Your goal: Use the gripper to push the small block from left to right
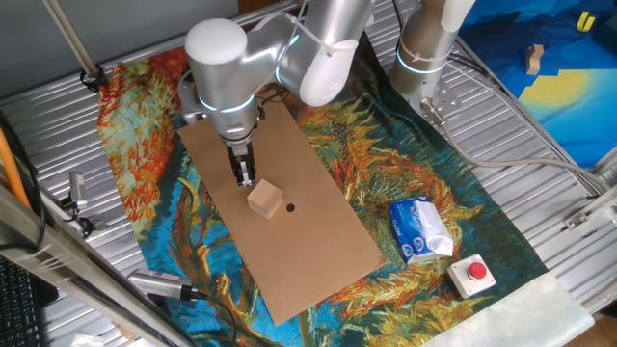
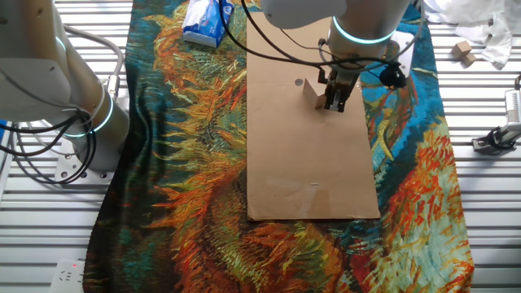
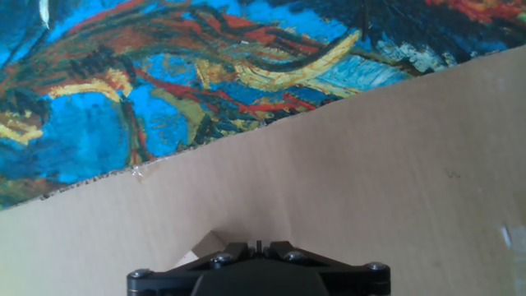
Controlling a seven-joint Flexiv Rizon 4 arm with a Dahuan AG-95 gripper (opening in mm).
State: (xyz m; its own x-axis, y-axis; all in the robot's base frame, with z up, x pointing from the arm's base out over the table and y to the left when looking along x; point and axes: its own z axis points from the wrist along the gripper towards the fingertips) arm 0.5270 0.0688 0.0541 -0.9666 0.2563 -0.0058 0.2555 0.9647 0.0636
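Observation:
The small light-tan wooden block [image 1: 264, 200] sits on the brown board [image 1: 318, 241], next to a small dark dot. My gripper [image 1: 246, 177] points straight down with its black fingers together and empty, its tip close beside the block. In the other fixed view the gripper [image 2: 335, 102] stands just right of the block [image 2: 313, 94]. In the hand view only a pale corner of the block [image 3: 207, 247] shows beside the black fingers [image 3: 234, 252]; the rest is hidden under the hand.
A blue-and-white tissue pack [image 1: 420, 229] and a red-button box [image 1: 473, 275] lie right of the board on the painted cloth [image 1: 145, 164]. A second upright arm [image 1: 424, 48] stands at the back. Metal ribbed table [image 1: 39, 125] surrounds the cloth.

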